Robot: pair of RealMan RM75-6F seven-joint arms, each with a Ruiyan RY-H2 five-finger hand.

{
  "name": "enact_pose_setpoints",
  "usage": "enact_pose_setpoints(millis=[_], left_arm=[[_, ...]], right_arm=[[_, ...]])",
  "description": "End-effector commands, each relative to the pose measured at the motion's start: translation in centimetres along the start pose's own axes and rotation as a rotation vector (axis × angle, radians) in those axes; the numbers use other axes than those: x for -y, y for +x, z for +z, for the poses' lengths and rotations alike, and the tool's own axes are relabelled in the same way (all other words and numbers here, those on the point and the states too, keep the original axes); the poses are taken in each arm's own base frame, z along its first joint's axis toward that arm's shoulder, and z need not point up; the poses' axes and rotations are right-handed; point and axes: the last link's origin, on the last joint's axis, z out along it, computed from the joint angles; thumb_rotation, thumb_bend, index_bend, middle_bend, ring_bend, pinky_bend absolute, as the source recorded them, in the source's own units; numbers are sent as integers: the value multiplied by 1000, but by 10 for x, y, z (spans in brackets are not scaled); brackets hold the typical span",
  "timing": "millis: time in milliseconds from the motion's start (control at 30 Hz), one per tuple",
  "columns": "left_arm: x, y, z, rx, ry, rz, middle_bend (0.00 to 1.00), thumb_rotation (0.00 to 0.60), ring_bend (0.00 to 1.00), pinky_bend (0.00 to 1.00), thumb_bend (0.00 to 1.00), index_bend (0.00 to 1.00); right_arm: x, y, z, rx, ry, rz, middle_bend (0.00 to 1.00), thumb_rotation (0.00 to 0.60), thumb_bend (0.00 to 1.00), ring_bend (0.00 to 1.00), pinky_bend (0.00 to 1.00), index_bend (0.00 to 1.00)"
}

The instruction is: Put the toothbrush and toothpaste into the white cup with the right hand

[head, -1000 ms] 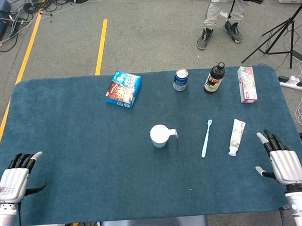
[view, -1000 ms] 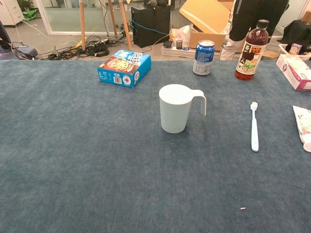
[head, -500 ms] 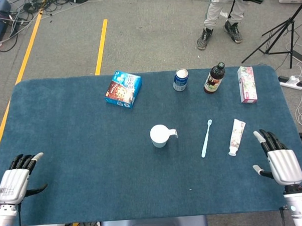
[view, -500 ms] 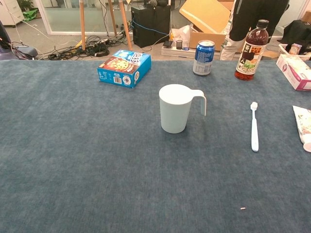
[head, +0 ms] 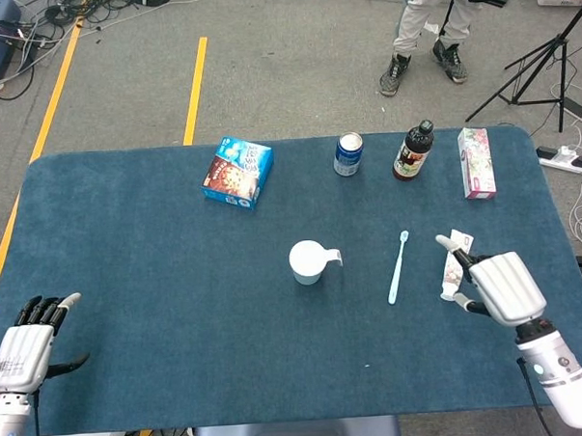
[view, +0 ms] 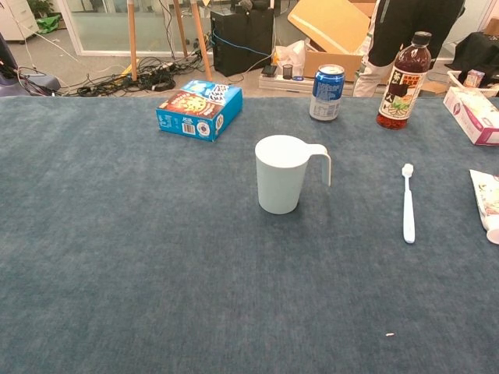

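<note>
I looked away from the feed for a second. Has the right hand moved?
Yes. In the head view the right hand has shifted left and up the table, now over the toothpaste, which lies where it was.

floor [head: 284,64]: grey, yellow lines [head: 195,90] upper left | cables [head: 65,15] top left | tripod [head: 545,57] upper right | worktop [head: 159,282]: blue cloth | cardboard box [view: 331,27] top, chest view

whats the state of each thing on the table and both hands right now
cup: upright, empty as far as shown
toothbrush: lying flat, untouched
toothpaste: lying flat, right hand over its near end
right hand: fingers apart, grip not clear
left hand: open, holds nothing
can: upright
bottle: upright, capped
blue box: lying flat
pink box: lying flat
</note>
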Motion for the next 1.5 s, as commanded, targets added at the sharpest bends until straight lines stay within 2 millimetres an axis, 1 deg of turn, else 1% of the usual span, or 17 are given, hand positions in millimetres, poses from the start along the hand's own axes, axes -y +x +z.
enact_pose_setpoints(millis=[33, 133, 333, 533, 733, 1133, 1267, 1367, 1500], left_arm=[[0, 1, 0, -2, 2, -1, 244, 600, 178, 125, 0, 153], [2, 2, 0, -5, 5, -3, 244, 600, 178, 125, 0, 153], [5, 5, 0, -9, 15, -7, 244, 600, 178, 126, 0, 152], [8, 10, -1, -19, 29, -16, 244, 600, 178, 126, 0, 153], [10, 11, -2, -19, 39, -16, 244, 600, 178, 126, 0, 170], [17, 11, 1, -9, 77, 1, 244, 600, 178, 128, 0, 399], [18, 11, 1, -4, 86, 6, 244, 600, 178, 129, 0, 473], [20, 12, 2, -5, 98, 9, 244, 600, 179, 130, 0, 512], [22, 12, 3, -4, 109, 9, 245, 600, 179, 131, 0, 522]], right_arm=[[11, 13, 24, 10, 45, -10, 887, 600, 79, 948, 998, 236], [21, 17, 41, 20, 77, -26, 947, 600, 79, 996, 1000, 252], [41, 20, 68, 47, 124, -75, 976, 600, 79, 1000, 1000, 256], [56, 13, 87, 101, 168, -104, 992, 600, 80, 1000, 1000, 260], [71, 5, 100, 130, 217, -115, 993, 600, 87, 1000, 1000, 288], [101, -9, 122, 171, 291, -141, 993, 600, 120, 1000, 1000, 325], [110, -15, 131, 186, 305, -157, 993, 600, 149, 1000, 1000, 336], [115, -18, 137, 195, 314, -158, 993, 600, 167, 1000, 1000, 344], [122, -23, 143, 208, 326, -156, 993, 600, 182, 1000, 1000, 352]])
